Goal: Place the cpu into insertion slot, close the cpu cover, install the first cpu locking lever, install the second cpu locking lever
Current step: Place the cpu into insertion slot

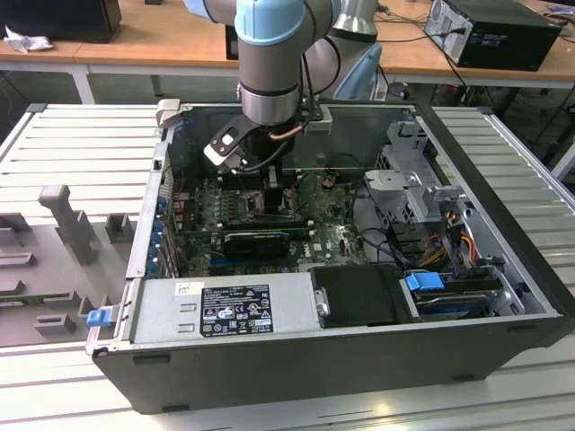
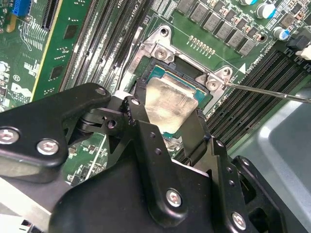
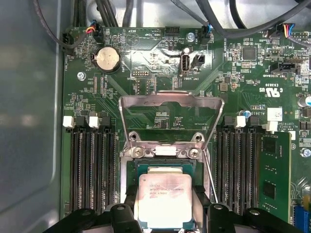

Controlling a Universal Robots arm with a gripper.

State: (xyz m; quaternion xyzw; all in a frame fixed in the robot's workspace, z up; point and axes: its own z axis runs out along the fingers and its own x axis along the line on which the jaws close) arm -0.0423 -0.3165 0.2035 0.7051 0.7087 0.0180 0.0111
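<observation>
The jaws seemingly clasp the cpu (image 3: 162, 201) above the insertion slot (image 3: 160, 152).

The grey robot arm (image 1: 269, 63) with pale blue joint caps reaches in from twelve o'clock in the exterior view, its wrist pointing straight down. In both wrist views the black two-fingered hand (image 2: 170, 104) (image 3: 166, 205) presses its fingers (image 2: 146, 136) against opposite edges of the small flat square silver-beige cpu (image 3: 166, 196), gripping it.
</observation>
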